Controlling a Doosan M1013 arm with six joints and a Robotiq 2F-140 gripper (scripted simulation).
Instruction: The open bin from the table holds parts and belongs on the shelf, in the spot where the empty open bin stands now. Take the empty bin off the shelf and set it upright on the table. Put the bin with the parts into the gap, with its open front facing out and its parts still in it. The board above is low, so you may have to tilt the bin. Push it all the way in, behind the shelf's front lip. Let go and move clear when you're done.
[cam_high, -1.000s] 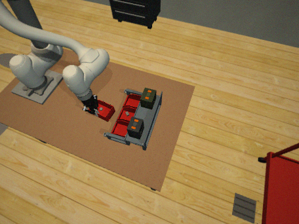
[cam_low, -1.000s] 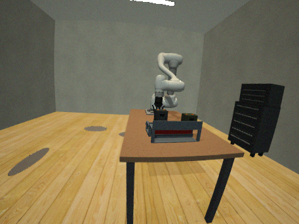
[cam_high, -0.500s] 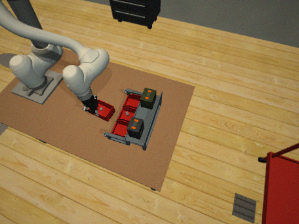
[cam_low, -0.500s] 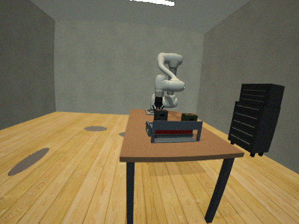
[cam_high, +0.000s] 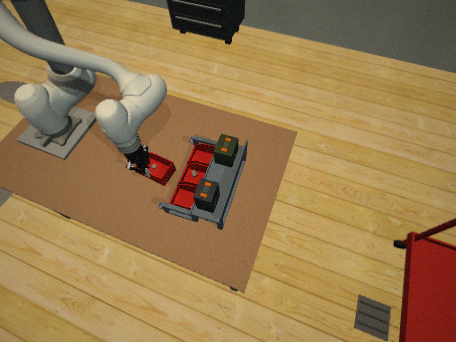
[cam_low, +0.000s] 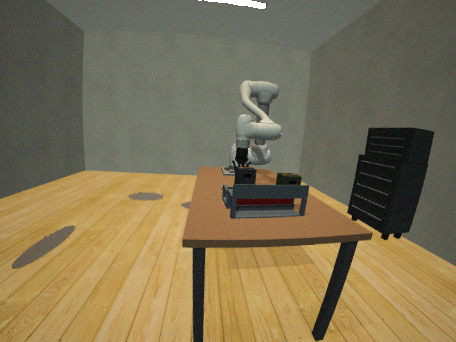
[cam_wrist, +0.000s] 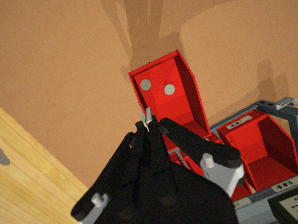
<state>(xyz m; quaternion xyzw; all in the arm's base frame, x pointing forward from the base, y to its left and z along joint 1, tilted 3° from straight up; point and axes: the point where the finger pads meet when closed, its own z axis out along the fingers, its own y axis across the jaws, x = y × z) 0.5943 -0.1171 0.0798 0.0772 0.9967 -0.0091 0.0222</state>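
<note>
A red open bin (cam_high: 162, 173) (cam_wrist: 176, 111) stands on the table in front of the shelf. Two grey round parts (cam_wrist: 145, 84) (cam_wrist: 169, 89) lie in it. My gripper (cam_high: 147, 173) (cam_wrist: 148, 114) points down at the bin's side wall, and its fingertips are closed together on that thin wall. In the exterior view the fingertips are hidden behind a box. The grey shelf (cam_high: 226, 184) (cam_low: 270, 190) holds three red bins side by side (cam_high: 202, 153) (cam_high: 183, 196). The middle bin (cam_high: 188, 178) has a small grey thing (cam_high: 194, 173) in or on it.
A green box (cam_high: 226, 150) (cam_low: 288, 178) and a dark box (cam_high: 207, 195) (cam_low: 245, 175) stand on the shelf's upper board, over the bins' rear. A black tool cabinet (cam_high: 207, 15) (cam_low: 392, 175) and a red cart (cam_high: 432, 290) stand away from the table.
</note>
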